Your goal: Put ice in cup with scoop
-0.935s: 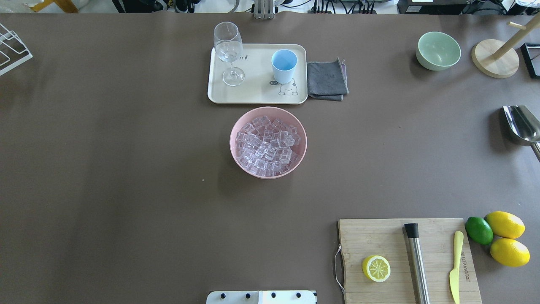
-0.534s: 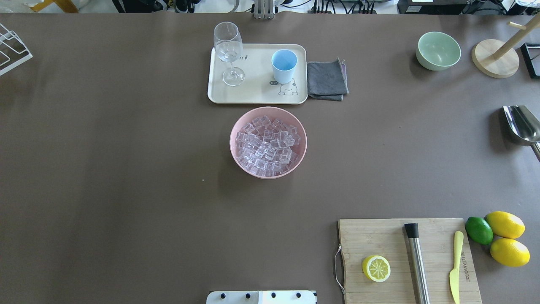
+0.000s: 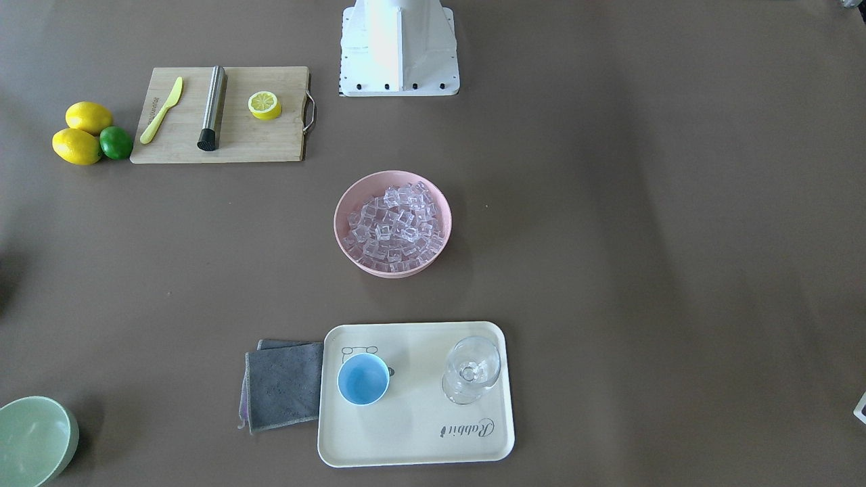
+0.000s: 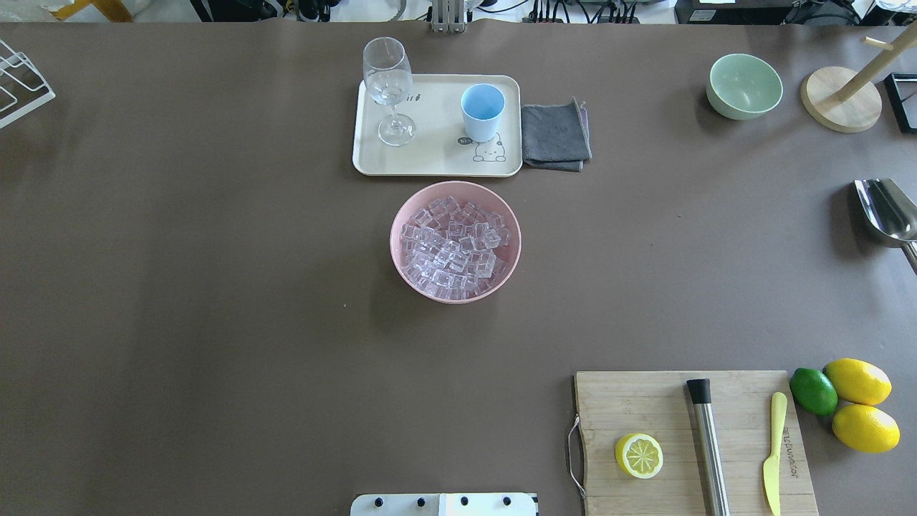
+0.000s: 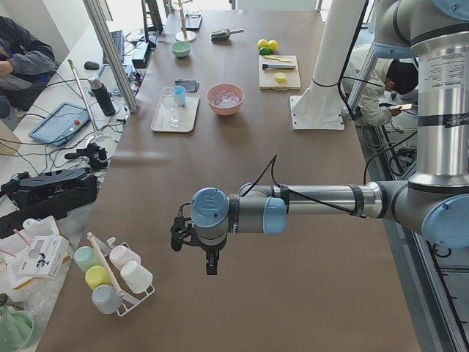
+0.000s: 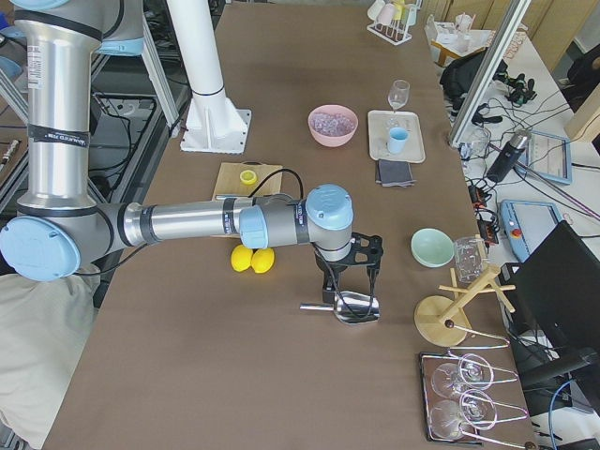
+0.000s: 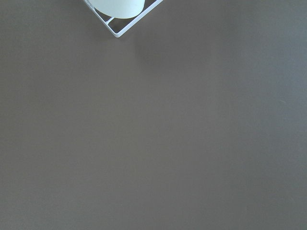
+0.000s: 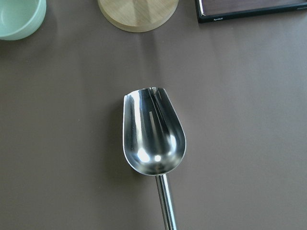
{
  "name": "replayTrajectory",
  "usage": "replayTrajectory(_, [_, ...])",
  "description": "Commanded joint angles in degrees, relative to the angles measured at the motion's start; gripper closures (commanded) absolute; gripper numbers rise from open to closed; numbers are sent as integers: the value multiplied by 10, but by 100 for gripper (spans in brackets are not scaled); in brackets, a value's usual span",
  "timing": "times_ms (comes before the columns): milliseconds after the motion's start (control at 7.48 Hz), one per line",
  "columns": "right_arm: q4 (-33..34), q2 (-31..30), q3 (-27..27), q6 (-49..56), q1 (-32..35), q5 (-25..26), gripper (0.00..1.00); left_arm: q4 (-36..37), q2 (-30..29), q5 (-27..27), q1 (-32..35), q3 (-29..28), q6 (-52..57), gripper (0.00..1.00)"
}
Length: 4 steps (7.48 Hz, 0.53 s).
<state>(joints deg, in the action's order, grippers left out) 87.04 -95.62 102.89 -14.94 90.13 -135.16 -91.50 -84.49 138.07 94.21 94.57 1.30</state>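
The ice point(image 4: 455, 247) is heaped in the pink bowl point(image 4: 395, 236) at the table's middle, and also shows in the front view point(image 3: 394, 226). The light-blue cup point(image 4: 482, 111) stands upright and empty on the cream tray point(image 4: 430, 161). The steel scoop point(image 4: 888, 211) lies on the table at the right edge, trough up point(image 8: 153, 134). My right gripper point(image 6: 352, 281) hangs just above the scoop point(image 6: 352, 307); I cannot tell whether it is open. My left gripper point(image 5: 178, 233) hovers over bare table far left; I cannot tell its state.
A wine glass point(image 4: 387, 86) stands on the tray, a grey cloth point(image 4: 555, 135) beside it. A green bowl point(image 4: 743, 86) and wooden stand point(image 4: 842, 99) are at the back right. A cutting board point(image 4: 645, 408) holds a steel rod point(image 4: 708, 444), half lemon and knife. A cup rack point(image 5: 110, 275) is near the left gripper.
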Motion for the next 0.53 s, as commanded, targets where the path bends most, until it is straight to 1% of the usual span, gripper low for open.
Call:
replayTrajectory(0, [-10, -2, 19, -3, 14, -7, 0, -2, 0, 0, 1, -1, 4, 1])
replayTrajectory(134, [-7, -16, 19, -6, 14, -20, 0, -4, 0, 0, 2, -2, 4, 1])
replayTrajectory(267, [-7, -18, 19, -9, 14, -50, 0, -5, -3, -2, -1, 2, 3, 1])
replayTrajectory(401, [-4, -24, 16, -10, 21, -53, 0, -5, -4, -3, -2, 0, 3, 1])
